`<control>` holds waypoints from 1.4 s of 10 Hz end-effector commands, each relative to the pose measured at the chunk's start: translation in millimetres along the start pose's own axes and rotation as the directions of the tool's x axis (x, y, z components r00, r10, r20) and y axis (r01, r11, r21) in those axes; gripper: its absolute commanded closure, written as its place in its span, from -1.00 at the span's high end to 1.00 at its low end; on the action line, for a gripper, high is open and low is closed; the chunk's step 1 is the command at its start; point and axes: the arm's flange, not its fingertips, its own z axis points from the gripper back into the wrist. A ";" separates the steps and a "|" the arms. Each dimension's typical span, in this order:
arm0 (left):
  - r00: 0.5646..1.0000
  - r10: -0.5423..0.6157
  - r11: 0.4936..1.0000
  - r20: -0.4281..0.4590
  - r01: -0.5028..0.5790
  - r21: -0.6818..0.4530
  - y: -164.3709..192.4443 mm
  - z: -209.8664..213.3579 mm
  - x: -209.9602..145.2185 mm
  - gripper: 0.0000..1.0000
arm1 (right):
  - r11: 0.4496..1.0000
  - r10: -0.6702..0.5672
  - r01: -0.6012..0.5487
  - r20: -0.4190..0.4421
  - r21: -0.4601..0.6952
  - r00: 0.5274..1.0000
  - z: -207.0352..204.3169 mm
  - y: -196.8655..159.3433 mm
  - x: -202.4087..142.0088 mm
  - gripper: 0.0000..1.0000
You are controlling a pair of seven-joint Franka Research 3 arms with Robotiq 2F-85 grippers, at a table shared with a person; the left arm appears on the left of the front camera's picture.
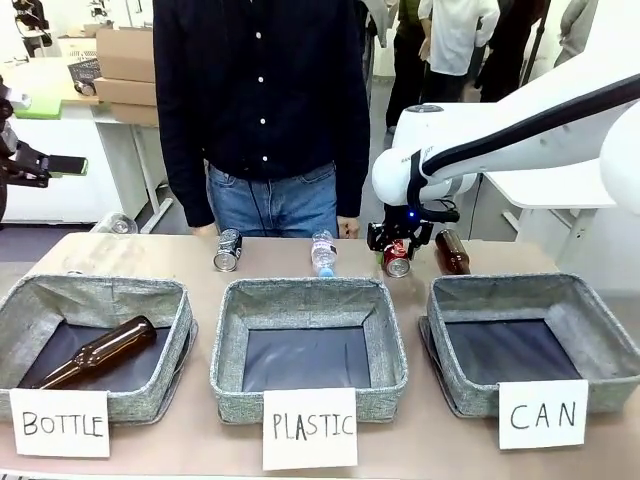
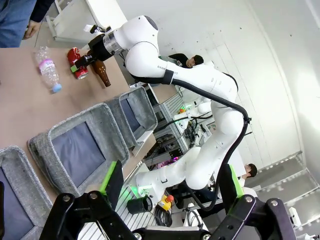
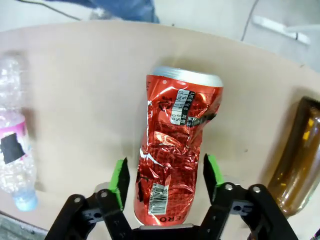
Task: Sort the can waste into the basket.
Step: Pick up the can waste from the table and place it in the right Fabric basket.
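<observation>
Red can: lies on its side at the far side of the desk, badly dented, with a clear plastic bottle near on one flank and a brown glass bottle just beside it on the other.
Right hand: straddles the can towards its bottom end, with a green pad on each side. A sliver of desk shows beside one pad, so I cannot tell whether it grips yet or only brackets the can.
Grip: the crumpled wall looks soft and uneven, so squeeze evenly and only until the can stops slipping. The hold sits off the middle, so the top end may droop.
Lift: straight up first, probably, so the brown bottle is not nudged into rolling.
Basket: marked by the "CAN" card, it stands just on the robot's side of the can. The carry is short, and a low release over the dark floor should stop a bounce.
Silver and black can: lies well apart to the left and is not yet sorted.
Left hand: fingers spread wide, holding nothing, raised clear of the desk.
</observation>
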 end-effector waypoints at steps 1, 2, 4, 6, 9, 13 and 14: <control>1.000 -0.020 1.000 0.014 0.020 -0.023 -0.4 -1.6 1.7 1.00 | 1.000 -0.029 0.029 -0.005 -0.007 1.000 1.7 0.7 7.7 -1.00; 1.000 -0.020 1.000 0.014 0.020 -0.023 -0.4 -1.6 1.7 1.00 | 0.999 -0.039 0.039 -0.003 -0.002 0.999 1.5 -1.6 6.6 -1.00; 1.000 -0.020 1.000 0.014 0.020 -0.023 -0.4 -1.6 1.7 1.00 | 0.998 -0.064 0.064 -0.016 0.009 0.998 0.8 -5.7 4.0 -0.89; 1.000 -0.020 1.000 0.014 0.020 -0.023 -0.4 -1.6 1.7 1.00 | 0.998 -0.064 0.064 0.000 -0.009 0.998 10.3 -11.6 -1.0 -0.89; 1.000 -0.020 1.000 0.014 0.020 -0.023 -0.4 -1.6 1.7 1.00 | 0.998 -0.055 0.055 0.018 0.009 0.998 37.5 -20.9 -9.3 -0.89; 1.000 -0.020 1.000 0.014 0.020 -0.023 -0.4 -1.6 1.7 1.00 | 0.957 0.203 -0.191 -0.032 0.218 0.979 192.4 -80.6 -136.3 -0.89; 1.000 -0.020 1.000 0.014 0.020 -0.023 -0.4 -1.6 1.7 1.00 | 0.934 0.252 -0.233 -0.038 0.270 0.967 214.7 -97.2 -178.3 -0.89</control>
